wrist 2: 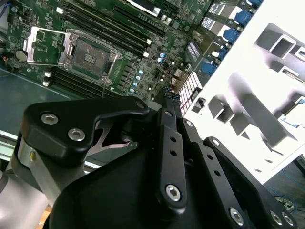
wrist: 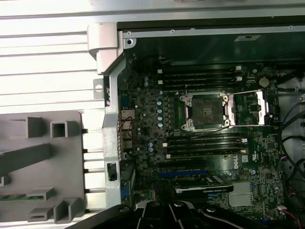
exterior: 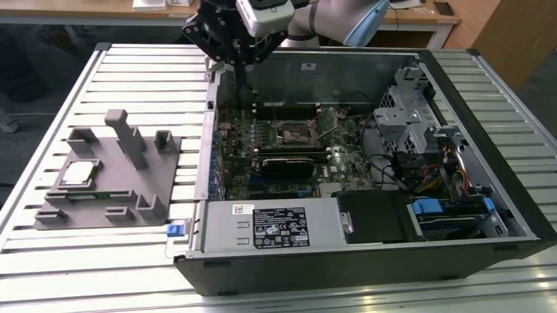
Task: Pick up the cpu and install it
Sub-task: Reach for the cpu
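Cpu (exterior: 78, 173) flat on the grey tray (exterior: 130, 202)
In the exterior view we see it square, shiny side up; the first wrist view shows the open socket (wrist: 206, 111). The gripper (exterior: 240, 81) is closed and empty.

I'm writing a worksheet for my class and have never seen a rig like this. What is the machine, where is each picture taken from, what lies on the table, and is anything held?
The machine is a robot arm ending in a black gripper, its hand. The exterior view comes from a camera off the arm, looking down on a slatted metal table. Both wrist views come from cameras riding on the arm. On the table lies an open computer case with its green motherboard exposed; the processor socket stands open and empty. On the exterior view's left sits a grey tray, and the cpu, a small shiny square, rests on it. The gripper hangs over the case's edge, apart from the cpu, which is not yet picked up.
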You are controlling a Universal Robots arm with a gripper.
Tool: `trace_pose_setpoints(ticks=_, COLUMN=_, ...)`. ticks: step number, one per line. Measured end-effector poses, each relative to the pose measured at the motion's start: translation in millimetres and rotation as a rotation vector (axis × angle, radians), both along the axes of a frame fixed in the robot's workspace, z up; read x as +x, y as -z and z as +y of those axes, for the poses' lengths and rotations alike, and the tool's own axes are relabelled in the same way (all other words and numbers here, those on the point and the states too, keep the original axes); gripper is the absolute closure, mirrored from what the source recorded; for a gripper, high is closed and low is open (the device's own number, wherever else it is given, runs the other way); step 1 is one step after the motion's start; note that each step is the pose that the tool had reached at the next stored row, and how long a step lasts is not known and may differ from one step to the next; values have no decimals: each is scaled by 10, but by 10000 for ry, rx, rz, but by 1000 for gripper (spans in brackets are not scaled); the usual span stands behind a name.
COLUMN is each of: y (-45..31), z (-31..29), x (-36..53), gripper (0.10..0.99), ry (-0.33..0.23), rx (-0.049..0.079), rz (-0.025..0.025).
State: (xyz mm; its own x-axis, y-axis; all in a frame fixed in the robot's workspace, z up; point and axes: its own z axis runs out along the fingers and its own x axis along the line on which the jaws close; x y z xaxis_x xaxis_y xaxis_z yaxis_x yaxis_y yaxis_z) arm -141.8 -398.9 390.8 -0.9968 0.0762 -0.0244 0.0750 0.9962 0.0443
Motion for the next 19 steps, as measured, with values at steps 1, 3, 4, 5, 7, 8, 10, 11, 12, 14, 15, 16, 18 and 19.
trace_pose_setpoints(ticks=1, y=1, z=0, x=-1, gripper=980, ry=0, rx=1, rz=0)
trace_pose_setpoints(ticks=3, y=1, z=0, x=-5, gripper=980, ry=0, rx=1, rz=0)
trace_pose_setpoints(ticks=4, y=2, z=0, x=-10, gripper=980, ry=1, rx=0, rz=0)
trace_pose_setpoints(ticks=5, y=2, z=0, x=-15, gripper=980, ry=0, rx=1, rz=0)
trace_pose_setpoints(ticks=7, y=3, z=0, x=-19, gripper=980, ry=0, rx=0, rz=0)
trace_pose_setpoints(ticks=8, y=3, z=0, x=-21, gripper=980, ry=1, rx=1, rz=0)
trace_pose_setpoints(ticks=10, y=4, z=0, x=-25, gripper=980, ry=0, rx=1, rz=0)
trace_pose_setpoints(ticks=11, y=4, z=0, x=-27, gripper=980, ry=0, rx=1, rz=0)
trace_pose_setpoints(ticks=12, y=4, z=0, x=-29, gripper=980, ry=0, rx=1, rz=0)
trace_pose_setpoints(ticks=14, y=4, z=0, x=-33, gripper=980, ry=0, rx=0, rz=0)
trace_pose_setpoints(ticks=15, y=4, z=0, x=-35, gripper=980, ry=0, rx=0, rz=0)
trace_pose_setpoints(ticks=16, y=5, z=0, x=-37, gripper=980, ry=1, rx=0, rz=0)
trace_pose_setpoints(ticks=18, y=5, z=0, x=-41, gripper=980, ry=0, rx=0, rz=0)
trace_pose_setpoints(ticks=19, y=6, z=0, x=-43, gripper=980, ry=1, rx=1, rz=0)
